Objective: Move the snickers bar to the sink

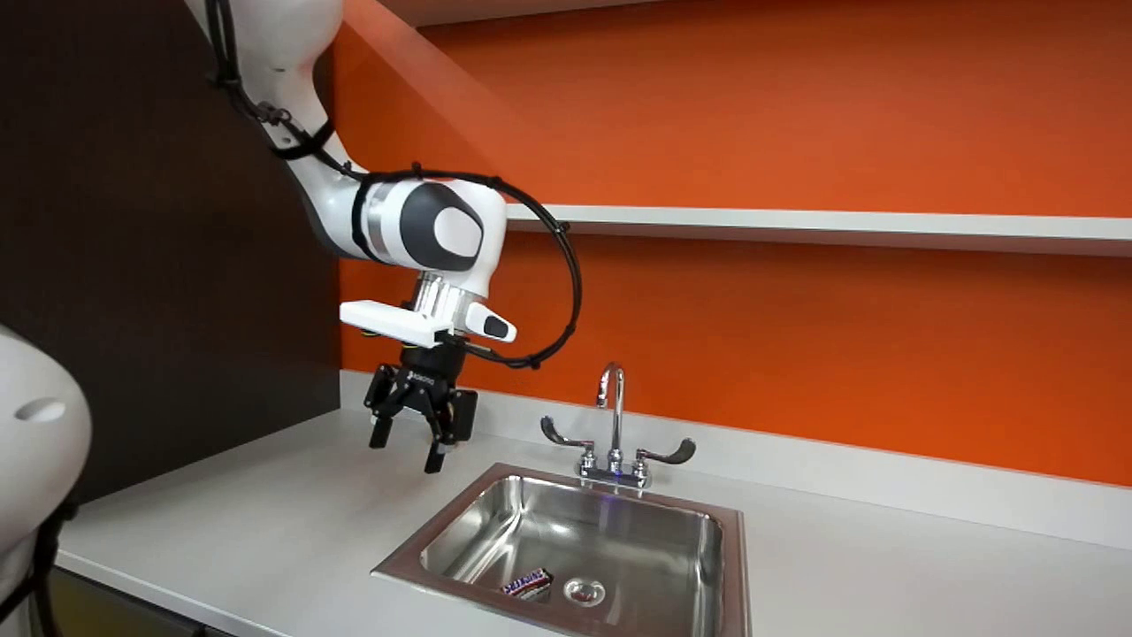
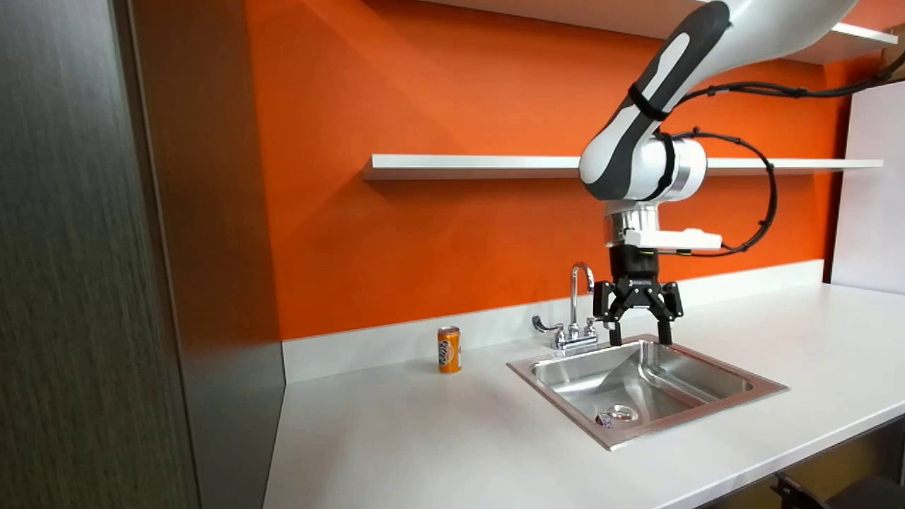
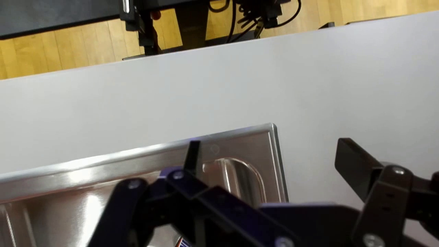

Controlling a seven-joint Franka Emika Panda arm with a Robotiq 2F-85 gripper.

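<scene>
The snickers bar (image 1: 528, 584) lies flat on the floor of the steel sink (image 1: 732, 566), near the drain. It also shows small in an exterior view (image 2: 603, 420), inside the sink (image 2: 763, 390). In the wrist view only a corner of the bar (image 3: 183, 243) shows at the bottom edge, and the gripper hides the rest. My gripper (image 1: 407, 447) is open and empty, raised above the counter and apart from the bar. It also shows in an exterior view (image 2: 640, 334). In the wrist view my gripper (image 3: 269, 147) has one finger over the sink's rim (image 3: 247, 147) and one over the counter.
A chrome faucet (image 1: 616, 425) with two handles stands at the sink's back edge. An orange can (image 2: 449, 351) stands upright on the counter near the backsplash. A white shelf (image 1: 796, 221) runs along the orange wall. A dark panel (image 2: 205, 283) bounds the counter.
</scene>
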